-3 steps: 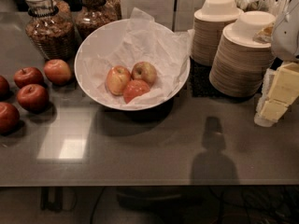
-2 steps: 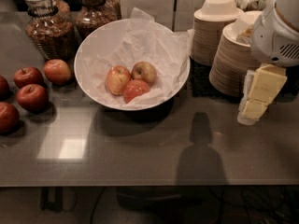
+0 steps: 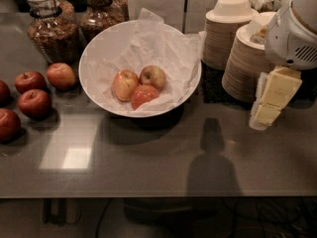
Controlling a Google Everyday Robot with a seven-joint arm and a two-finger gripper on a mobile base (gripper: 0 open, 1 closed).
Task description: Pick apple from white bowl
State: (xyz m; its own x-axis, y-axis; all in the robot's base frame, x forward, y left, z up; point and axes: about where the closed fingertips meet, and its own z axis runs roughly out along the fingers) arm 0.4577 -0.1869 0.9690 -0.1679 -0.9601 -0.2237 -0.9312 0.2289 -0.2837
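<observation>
The white bowl [image 3: 91,68], lined with crumpled white paper, stands on the grey counter at centre back. Three apples lie in it. The pale yellow apple with pink-red streaks [image 3: 125,84] is on the left. A yellow-red apple [image 3: 152,77] touches it on the right, and a redder orange-red apple [image 3: 143,95] lies in front. My gripper [image 3: 265,114], cream-coloured under a white arm housing [image 3: 292,38], hangs at the right. It is well apart from the bowl, above the counter in front of the paper bowl stacks, and holds nothing.
Two stacks of tan paper bowls [image 3: 230,33] stand right of the white bowl. Two glass jars [image 3: 52,31] stand at the back left. Several dark red apples [image 3: 34,103] lie on the counter at the left. The counter's front edge [image 3: 148,196] runs along the bottom.
My gripper and arm have moved left, further into view, towards the bowl. Their shadow on the counter shifted left too. The apples and bowl have not moved.
</observation>
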